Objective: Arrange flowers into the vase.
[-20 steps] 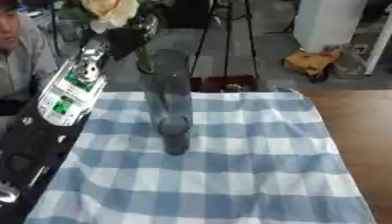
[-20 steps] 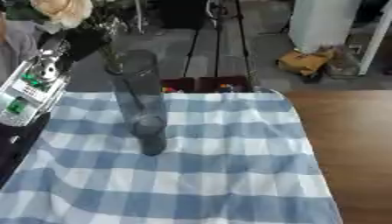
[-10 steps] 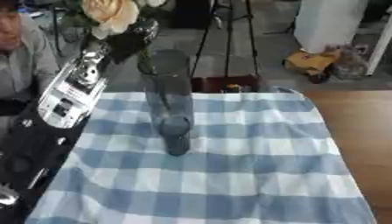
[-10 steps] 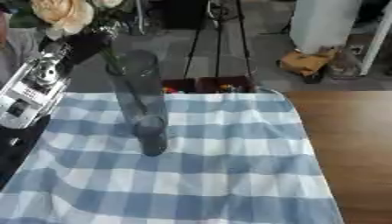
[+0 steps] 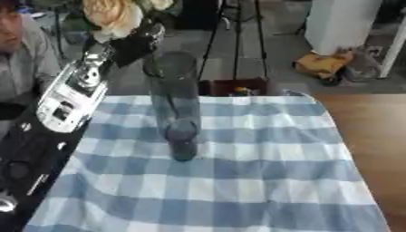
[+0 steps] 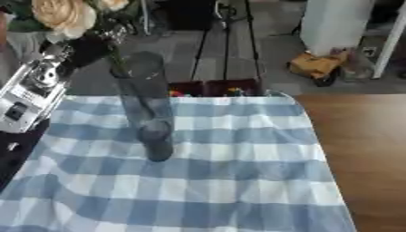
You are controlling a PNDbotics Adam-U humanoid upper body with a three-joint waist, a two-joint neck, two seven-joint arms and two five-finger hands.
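A tall clear glass vase stands upright on the blue-and-white checked cloth, left of the middle. My left arm comes in from the left, and its left hand is curled round a bunch of flowers with a large cream rose at the top. The hand holds the bunch just up and left of the vase's mouth. A green stem hangs down by the rim; I cannot tell whether it is inside. The right hand shows in neither view.
A dark red box with small coloured things sits just behind the cloth's far edge. Bare wooden table lies to the right of the cloth. Beyond the table are tripod legs, a white appliance and a yellow object on the floor.
The rose and my left hand have come down a little toward the vase's mouth. The vase has stayed where it was.
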